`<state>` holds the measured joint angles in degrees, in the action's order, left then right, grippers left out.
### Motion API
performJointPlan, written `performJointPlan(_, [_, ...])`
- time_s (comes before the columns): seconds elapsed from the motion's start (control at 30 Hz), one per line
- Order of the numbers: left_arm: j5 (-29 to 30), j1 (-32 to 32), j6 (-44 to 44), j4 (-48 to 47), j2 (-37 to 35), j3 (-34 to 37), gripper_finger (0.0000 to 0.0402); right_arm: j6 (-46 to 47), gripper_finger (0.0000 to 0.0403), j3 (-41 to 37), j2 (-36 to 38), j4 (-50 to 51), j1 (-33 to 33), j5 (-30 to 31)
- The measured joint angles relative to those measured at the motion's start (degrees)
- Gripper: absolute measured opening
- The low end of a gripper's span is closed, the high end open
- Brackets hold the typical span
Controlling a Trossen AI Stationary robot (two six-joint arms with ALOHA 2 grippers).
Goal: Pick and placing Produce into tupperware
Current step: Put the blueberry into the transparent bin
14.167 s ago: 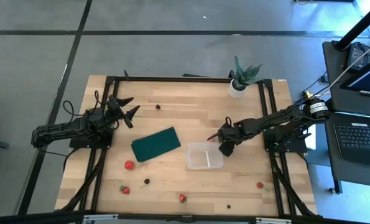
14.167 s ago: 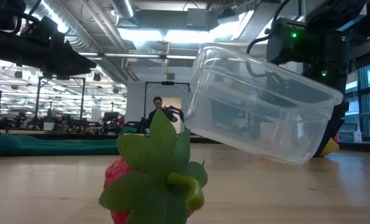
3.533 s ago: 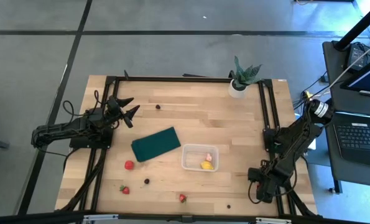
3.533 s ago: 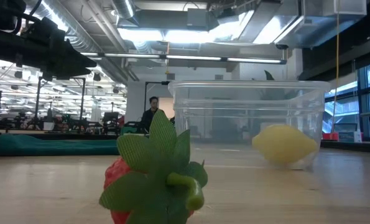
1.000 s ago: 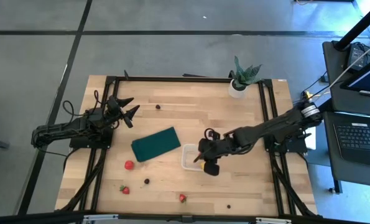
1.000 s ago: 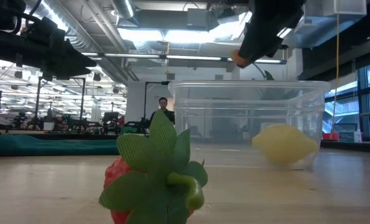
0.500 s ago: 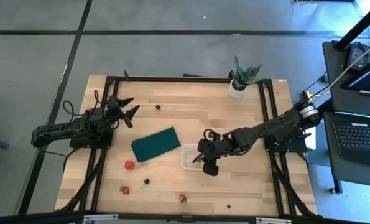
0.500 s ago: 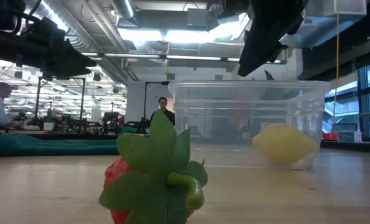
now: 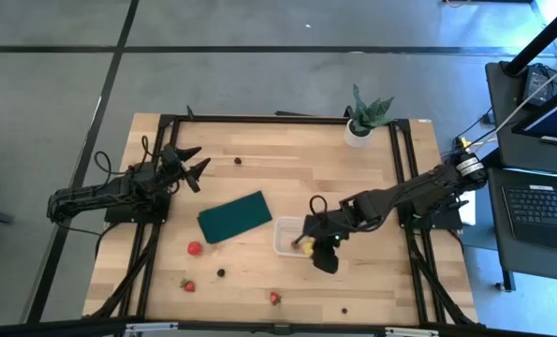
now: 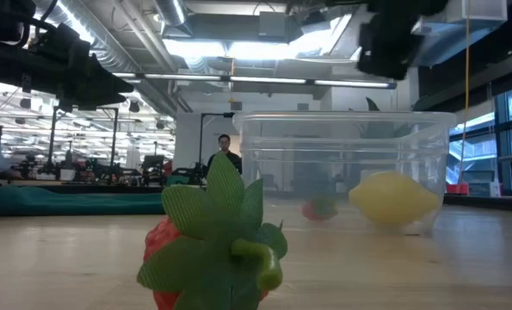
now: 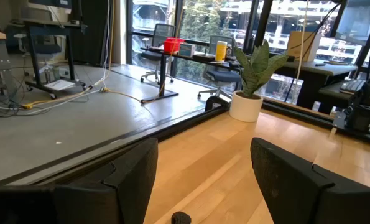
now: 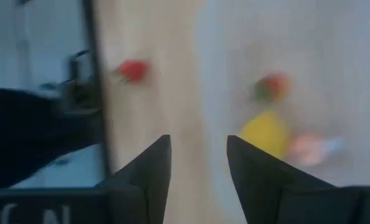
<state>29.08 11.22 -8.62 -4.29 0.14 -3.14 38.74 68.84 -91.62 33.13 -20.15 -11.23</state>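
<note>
The right end effector [image 9: 323, 255] hangs over the near edge of the tupperware [image 9: 288, 236], a clear tub near the middle of the counter [image 9: 287, 168]. Its wrist view shows its two dark fingers [image 12: 148, 171] spread apart with nothing between them. Below the gap lie a yellow lemon-like fruit [image 12: 264, 133], a small red strawberry with a green top [image 12: 270, 86] and a pale pink blur too smeared to name.

From counter height the tub [image 10: 342, 168] stands upright and holds two clear pieces: the lemon [image 10: 393, 200] against its right wall and the small strawberry [image 10: 319, 207] just beside it on the floor of the tub.

The left end effector [image 9: 190, 163] waits over the far left of the counter, fingers [image 11: 125, 177] wide apart and holding nothing; a small dark berry [image 11: 181, 218] lies on the wood just to the right of its fingertips.

Outside the tub the high view shows six pieces:
- one round red fruit [image 9: 195, 248]
- two strawberries [image 9: 188, 285] (the second [image 9: 274, 298] sits at the near edge and fills the low view's foreground)
- three dark berries [image 9: 238, 160], [image 9: 221, 272], [image 9: 344, 311]

A dark green pad [image 9: 234, 216] lies just left of the tub, and a potted plant [image 9: 360, 116] stands at the far edge.
</note>
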Motion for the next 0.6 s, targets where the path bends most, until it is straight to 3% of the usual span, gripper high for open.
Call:
performJointPlan(0.13, [0.00,0.00,0.00,-0.01,0.00,0.00,0.0250,8.00,0.0189,0.00,0.14,4.41,-3.26,-5.02])
performJointPlan(0.37, [0.00,-0.02,0.00,0.01,0.00,0.00,0.0250,17.21,0.0271,0.00,0.14,9.46,-10.29,-6.19])
performJointPlan(0.6, [0.00,0.00,0.00,0.02,0.00,0.00,0.0250,17.21,0.0311,0.00,0.14,6.85,-18.53,4.27])
